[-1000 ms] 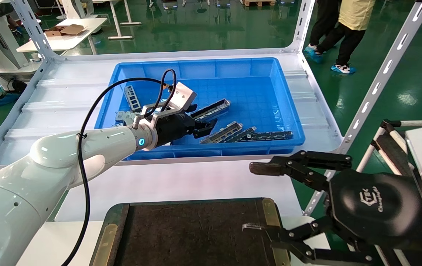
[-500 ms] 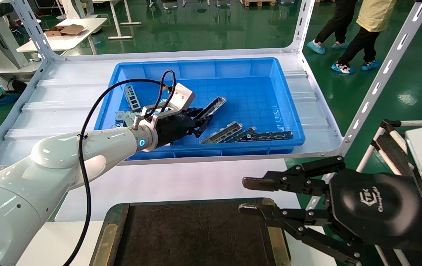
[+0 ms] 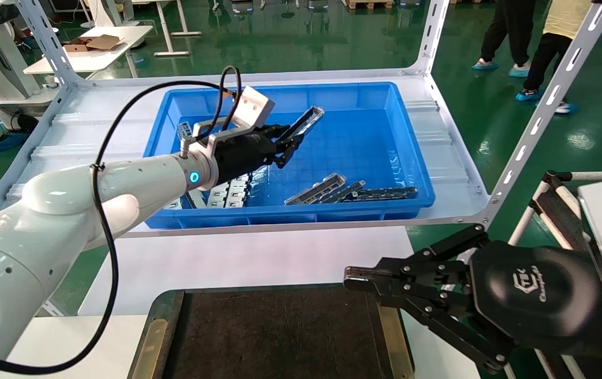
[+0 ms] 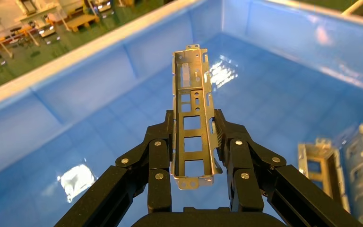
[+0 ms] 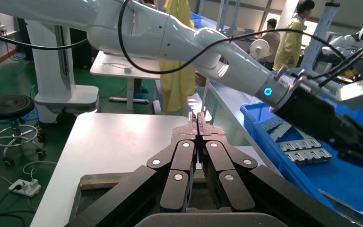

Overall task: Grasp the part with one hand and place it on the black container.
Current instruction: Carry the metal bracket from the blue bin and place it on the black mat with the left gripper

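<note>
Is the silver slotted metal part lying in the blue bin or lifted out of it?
Lifted. The left gripper is shut on the silver slotted metal part, holding it tilted above the blue bin's floor.

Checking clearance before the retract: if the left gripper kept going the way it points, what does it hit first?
Probably the far wall of the blue bin. The left gripper, shut on the part, points at it across bare bin floor; depth is unclear, so it might clear the rim.
</note>
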`<state>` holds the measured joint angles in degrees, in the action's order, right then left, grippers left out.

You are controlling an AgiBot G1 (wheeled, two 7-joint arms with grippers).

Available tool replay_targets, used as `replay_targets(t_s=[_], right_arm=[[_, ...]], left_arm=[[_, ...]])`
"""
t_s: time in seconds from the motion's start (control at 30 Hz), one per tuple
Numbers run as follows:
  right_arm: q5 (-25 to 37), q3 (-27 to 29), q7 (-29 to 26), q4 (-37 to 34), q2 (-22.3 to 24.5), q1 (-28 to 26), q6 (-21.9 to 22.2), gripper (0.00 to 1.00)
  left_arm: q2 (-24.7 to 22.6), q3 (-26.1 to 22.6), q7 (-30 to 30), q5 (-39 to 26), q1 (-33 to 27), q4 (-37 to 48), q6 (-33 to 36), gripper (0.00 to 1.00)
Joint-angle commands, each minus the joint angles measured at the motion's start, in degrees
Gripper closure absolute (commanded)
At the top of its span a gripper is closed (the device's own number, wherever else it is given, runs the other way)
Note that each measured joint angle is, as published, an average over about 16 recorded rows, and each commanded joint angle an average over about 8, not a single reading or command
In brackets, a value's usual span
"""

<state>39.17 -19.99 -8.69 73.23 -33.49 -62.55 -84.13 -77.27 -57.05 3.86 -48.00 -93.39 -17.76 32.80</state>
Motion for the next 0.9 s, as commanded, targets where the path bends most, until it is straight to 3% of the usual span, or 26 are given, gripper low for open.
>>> replay_targets(t_s=[0.03,0.43,0.9], right_arm=[[0.0,0.0,0.0,0.0,0.0,0.0,0.0,1.0],[0.0,0.0,0.0,0.0,0.0,0.0,0.0,1.0],[0.0,0.0,0.0,0.0,0.0,0.0,0.0,1.0]], left_arm=[[0.1,0.4,0.9,1.1,-0.7,0.5,0.8,1.0],[4.4,4.2,8.6,6.8,-1.2,2.2,19.0,1.0],[10.8,4.5,8.0,8.8,3.0,-4.5,33.3,1.0]])
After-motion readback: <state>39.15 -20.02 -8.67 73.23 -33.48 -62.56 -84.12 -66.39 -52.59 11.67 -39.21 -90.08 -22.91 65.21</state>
